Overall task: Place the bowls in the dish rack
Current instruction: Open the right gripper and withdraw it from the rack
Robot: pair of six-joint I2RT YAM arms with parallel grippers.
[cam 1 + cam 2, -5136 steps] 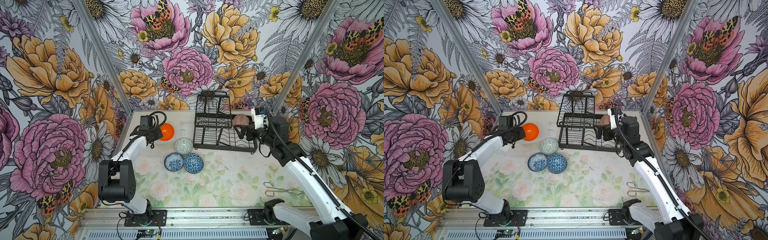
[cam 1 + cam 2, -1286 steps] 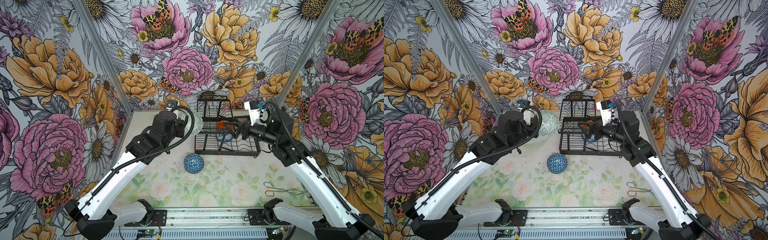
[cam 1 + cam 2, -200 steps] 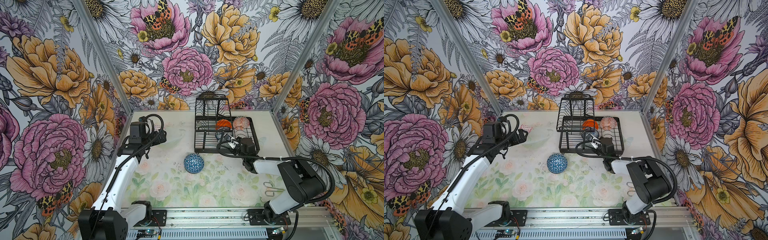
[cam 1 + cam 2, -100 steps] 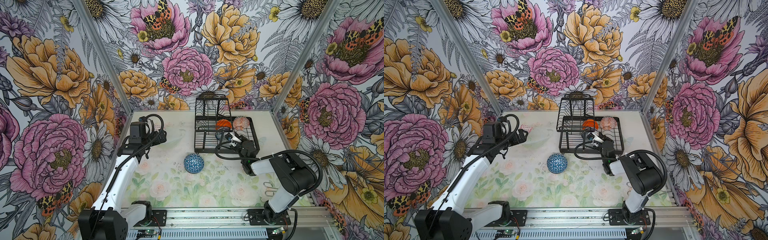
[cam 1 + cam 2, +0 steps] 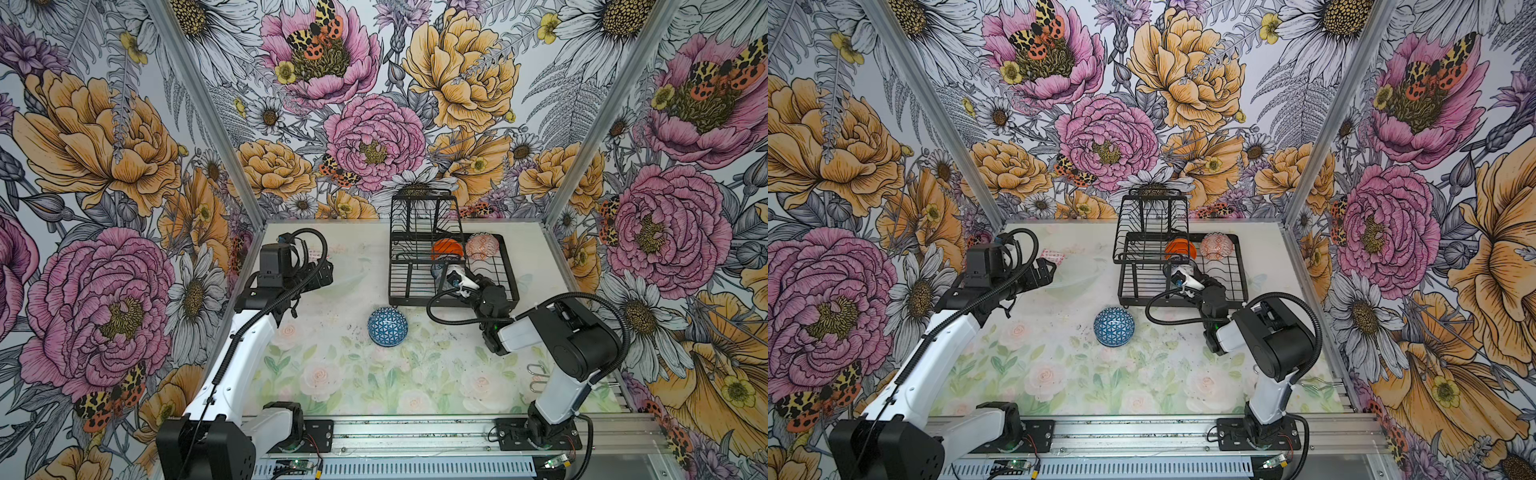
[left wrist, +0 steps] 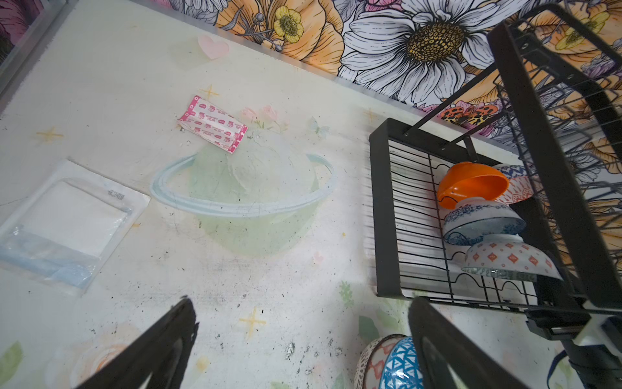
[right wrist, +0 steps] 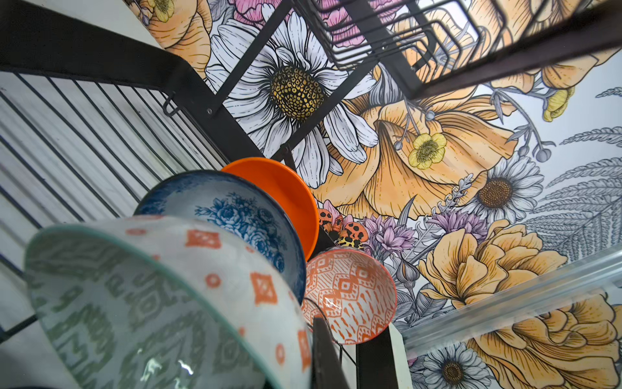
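Bright, even, diffuse light, seemingly from overhead; shadows faint and soft. Both top views sharp. In the right wrist view the nearest bowl (image 7: 151,296) is blurred, with small glare spots; rack bars (image 7: 505,43) smear toward the edges.

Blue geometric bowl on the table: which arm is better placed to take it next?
Left. The left gripper is open and free over the table near the bowl; the right gripper is shut, inside the rack.

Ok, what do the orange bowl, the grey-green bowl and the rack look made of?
Orange bowl: maybe plastic or glazed ceramic; uniform glossy colour.
Grey-green bowl: likely glazed ceramic; shiny printed pattern.
Dish rack: black-coated metal; thin wires, flat matte bars.
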